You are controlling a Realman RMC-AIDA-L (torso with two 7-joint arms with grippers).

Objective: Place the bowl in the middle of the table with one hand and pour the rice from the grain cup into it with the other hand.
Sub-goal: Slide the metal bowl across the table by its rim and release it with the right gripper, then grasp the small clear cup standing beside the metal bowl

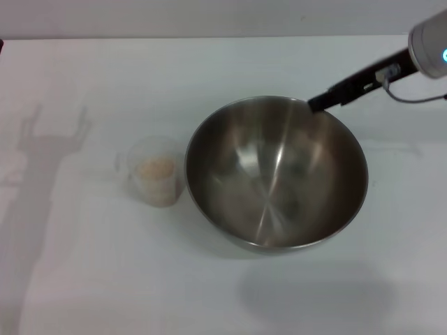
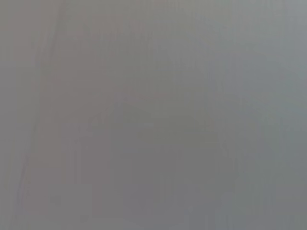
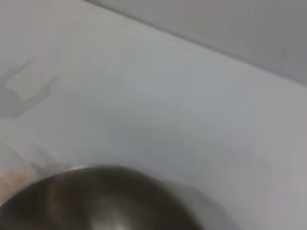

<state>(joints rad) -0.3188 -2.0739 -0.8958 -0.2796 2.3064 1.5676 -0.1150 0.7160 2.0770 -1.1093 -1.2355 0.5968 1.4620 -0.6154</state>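
While its grip is unclear, right gripper (image 1: 318, 102) meets the bowl (image 1: 276, 174) rim's far-right side.

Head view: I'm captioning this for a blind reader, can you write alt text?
A large steel bowl sits mid-table, empty, with the right gripper at its far rim. A small clear grain cup holding rice stands just left of the bowl on the white table.

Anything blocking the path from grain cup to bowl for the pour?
Nothing visible. The grain cup sits on the table just off the bowl's left rim. The right gripper is at the far rim, away from it.
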